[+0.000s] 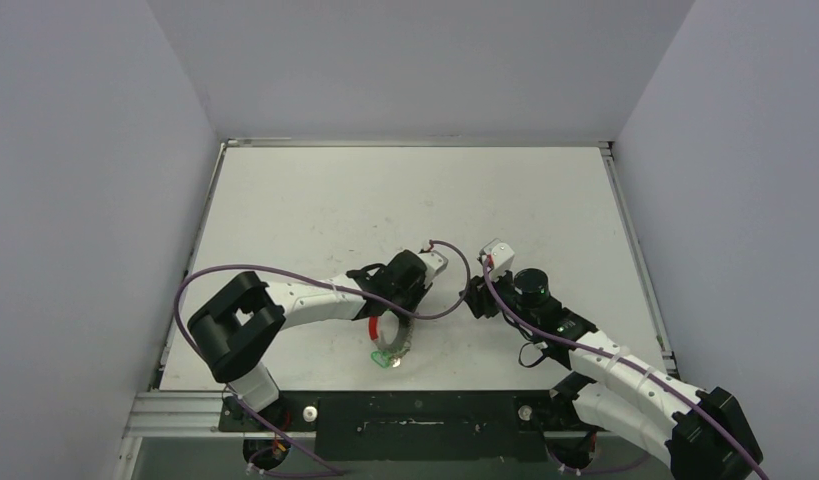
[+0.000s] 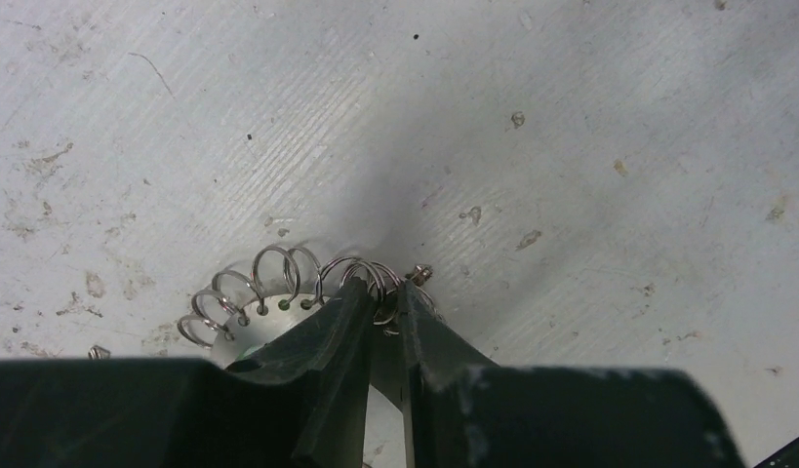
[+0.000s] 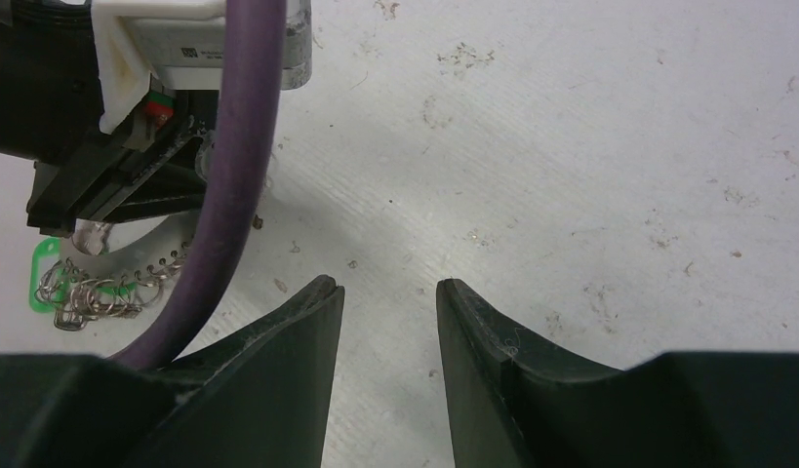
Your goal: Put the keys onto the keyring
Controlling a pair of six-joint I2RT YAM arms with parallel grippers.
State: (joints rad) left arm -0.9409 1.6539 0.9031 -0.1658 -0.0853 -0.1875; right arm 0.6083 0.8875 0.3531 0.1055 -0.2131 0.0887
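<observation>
Pinching the keyring (image 2: 268, 310), left fingers (image 2: 327, 351) hold fast; right fingers (image 3: 278, 370) gape empty, purple cable (image 3: 234, 166) between.

We see a white table (image 1: 315, 200) filling the middle of the top view, with pale metal strips along its left, far and right edges. Up close its surface is finely ridged and scuffed, with brownish specks and smudges. In the lower centre of the top view the keyring (image 1: 388, 338) sits on it, red arc on the left in the frame and a green tag (image 1: 381, 358) at its lower end. The tag and silvery loops (image 3: 112, 288) lie flat; we cannot tell whether the red side touches.
</observation>
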